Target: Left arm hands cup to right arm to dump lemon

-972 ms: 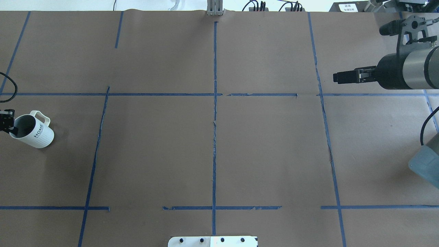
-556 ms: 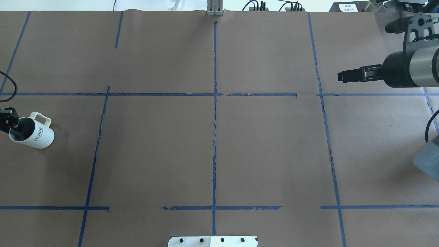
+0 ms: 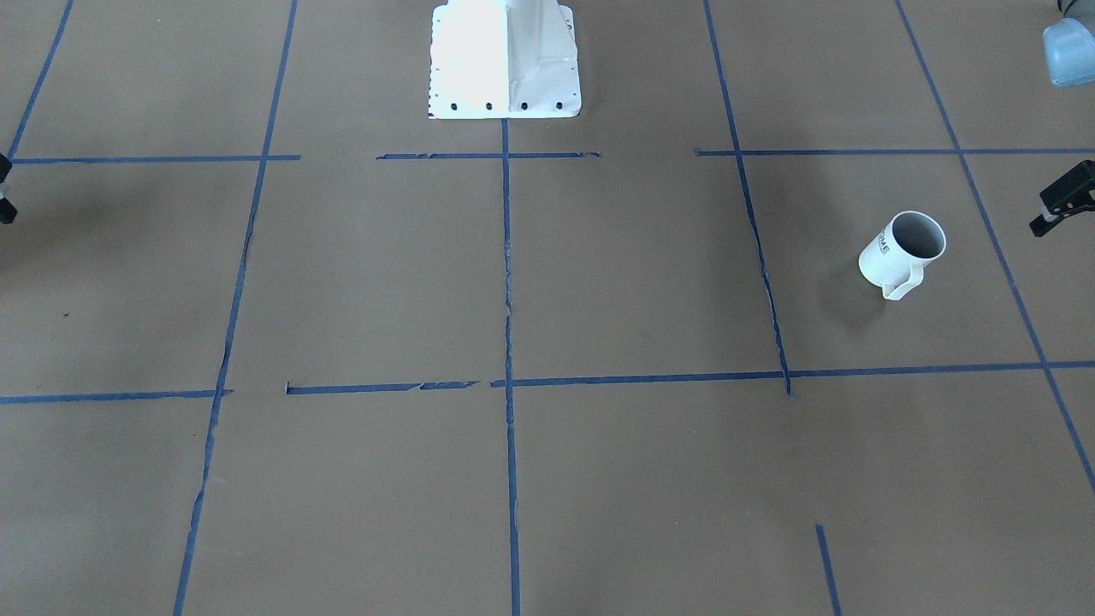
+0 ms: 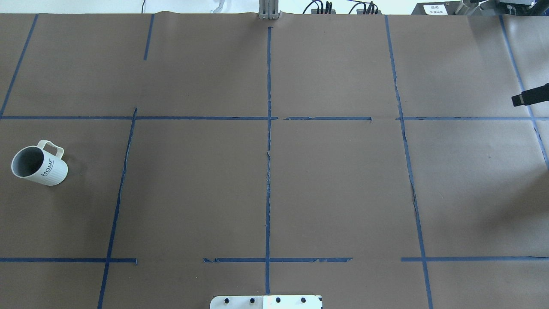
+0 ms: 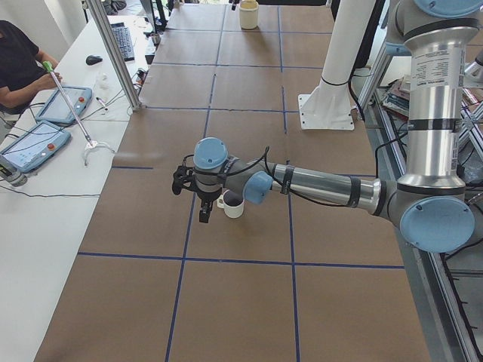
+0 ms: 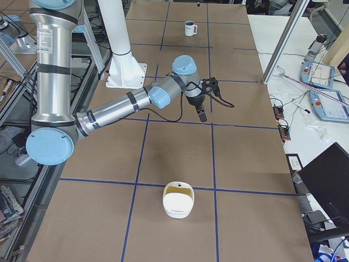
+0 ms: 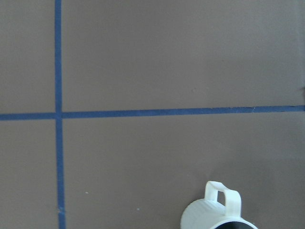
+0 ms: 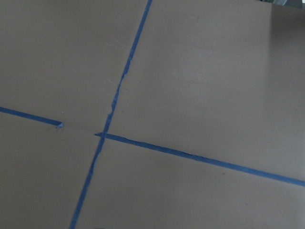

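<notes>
Letting go: the cup stands free as both arms back away

The cup (image 4: 39,162) stands upright on the table (image 4: 266,193), and its grey inside shows no lemon. A second ago the left gripper (image 3: 1065,198) had a finger hooked over the rim. Now the cup sits near those fingers but clear of them, on their table-centre side. The right gripper (image 4: 529,95) has pulled back too, leaving the cup well apart from its fingers. I cannot tell how either pair of fingers is set. No hand-over seems under way.
</notes>
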You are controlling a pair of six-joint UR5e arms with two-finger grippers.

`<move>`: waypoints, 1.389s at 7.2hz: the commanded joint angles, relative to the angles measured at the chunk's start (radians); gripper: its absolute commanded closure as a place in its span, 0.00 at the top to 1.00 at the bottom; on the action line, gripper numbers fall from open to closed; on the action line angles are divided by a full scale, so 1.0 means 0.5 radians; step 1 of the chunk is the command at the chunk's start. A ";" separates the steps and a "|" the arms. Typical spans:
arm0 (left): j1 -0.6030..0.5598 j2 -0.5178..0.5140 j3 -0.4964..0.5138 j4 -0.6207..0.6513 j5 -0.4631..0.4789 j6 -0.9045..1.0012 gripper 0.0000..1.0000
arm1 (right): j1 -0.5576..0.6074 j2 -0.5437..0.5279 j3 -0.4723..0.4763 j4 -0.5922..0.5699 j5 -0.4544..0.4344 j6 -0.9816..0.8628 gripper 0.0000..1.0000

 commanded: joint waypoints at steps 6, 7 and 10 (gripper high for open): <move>-0.338 -0.077 -0.002 0.992 -0.002 0.909 1.00 | 0.356 -0.527 -0.101 -0.323 0.332 -0.448 1.00; -0.338 -0.061 0.004 0.989 -0.005 0.852 1.00 | 0.366 -0.546 -0.080 -0.323 0.368 -0.436 1.00; -0.335 -0.064 -0.035 0.962 0.004 0.639 1.00 | 0.363 -0.524 -0.086 -0.378 0.387 -0.433 1.00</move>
